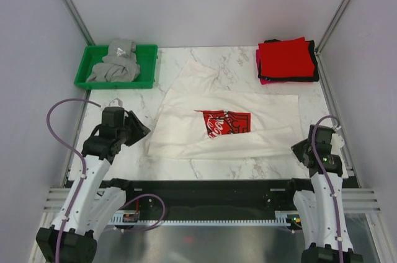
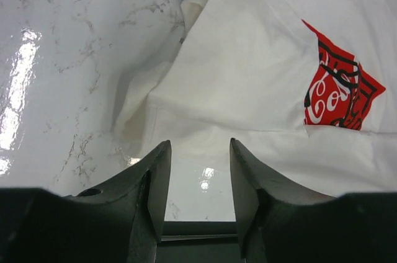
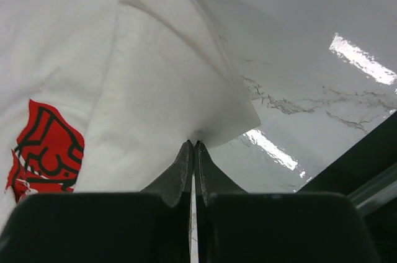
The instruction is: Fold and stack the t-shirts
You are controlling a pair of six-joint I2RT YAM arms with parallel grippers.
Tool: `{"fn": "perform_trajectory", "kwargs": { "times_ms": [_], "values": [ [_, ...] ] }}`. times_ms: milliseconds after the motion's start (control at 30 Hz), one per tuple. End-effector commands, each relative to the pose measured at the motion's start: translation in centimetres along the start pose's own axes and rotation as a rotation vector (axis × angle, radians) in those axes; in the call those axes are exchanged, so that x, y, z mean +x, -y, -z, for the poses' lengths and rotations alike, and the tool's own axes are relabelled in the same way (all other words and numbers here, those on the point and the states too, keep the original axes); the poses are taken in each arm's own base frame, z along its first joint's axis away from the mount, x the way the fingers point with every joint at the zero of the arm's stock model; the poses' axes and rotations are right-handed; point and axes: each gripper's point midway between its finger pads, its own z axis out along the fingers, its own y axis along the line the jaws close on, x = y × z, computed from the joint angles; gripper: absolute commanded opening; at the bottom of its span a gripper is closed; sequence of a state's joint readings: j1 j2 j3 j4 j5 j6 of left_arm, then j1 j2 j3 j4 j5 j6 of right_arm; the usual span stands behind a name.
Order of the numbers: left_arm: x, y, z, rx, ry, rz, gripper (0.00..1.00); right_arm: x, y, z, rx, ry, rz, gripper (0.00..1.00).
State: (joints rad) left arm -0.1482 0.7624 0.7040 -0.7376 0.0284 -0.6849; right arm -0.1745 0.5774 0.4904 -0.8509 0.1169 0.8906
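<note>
Table (image 1: 205,167): white marble, grey veins, glossy | light: overhead, glare (image 2: 25,58) streaks on top | walls (image 1: 205,2): plain pale grey, three sides | posts (image 1: 65,2): metal, far corners | near edge: black rail (image 1: 205,187)

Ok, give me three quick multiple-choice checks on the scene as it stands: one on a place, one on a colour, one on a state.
1. Where is the grey t-shirt?
A. spread out at centre
B. in the green tray
C. at the near right edge

2. What colour tops the folded stack at far right?
A. black
B. pink
C. red

3. How is the left gripper?
A. open, holding nothing
B. shut on cloth
C. out of view

Answers: B, the top view shows it bunched in the tray at far left. C, red lies uppermost, with black and pink edges beneath. A, its wrist view shows the jaws apart with bare table between them.
</note>
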Motion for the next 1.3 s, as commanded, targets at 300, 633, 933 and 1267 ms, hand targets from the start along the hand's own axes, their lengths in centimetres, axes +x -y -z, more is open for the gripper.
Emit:
{"fn": "perform_trajectory", "kwargs": {
  "times_ms": [300,633,933,1267],
  "values": [
    [-3.7,4.8,-2.1,0.106,-0.031,-0.129,0.51,-3.2,-0.7,1.4,0.038,0.101,-0.024,0.9],
    [2.7,10.5,-7.6,0.233,-0.215,-0.225,0.5,-3.1,-12.6,0.0,-0.408,-0.07,0.193,0.85],
    [7.9,7.3,-13.1,0.112,-0.355,-0.205,0.46,6.2,-16.1,-6.9,-0.415,-0.387,0.419,0.85],
    [12.6,-1.6,-8.2,-0.052,-0.325,-0.02,0.4,8.3,-8.0,-7.9,-0.186,-0.373,0.346,0.9]
  ]
}}
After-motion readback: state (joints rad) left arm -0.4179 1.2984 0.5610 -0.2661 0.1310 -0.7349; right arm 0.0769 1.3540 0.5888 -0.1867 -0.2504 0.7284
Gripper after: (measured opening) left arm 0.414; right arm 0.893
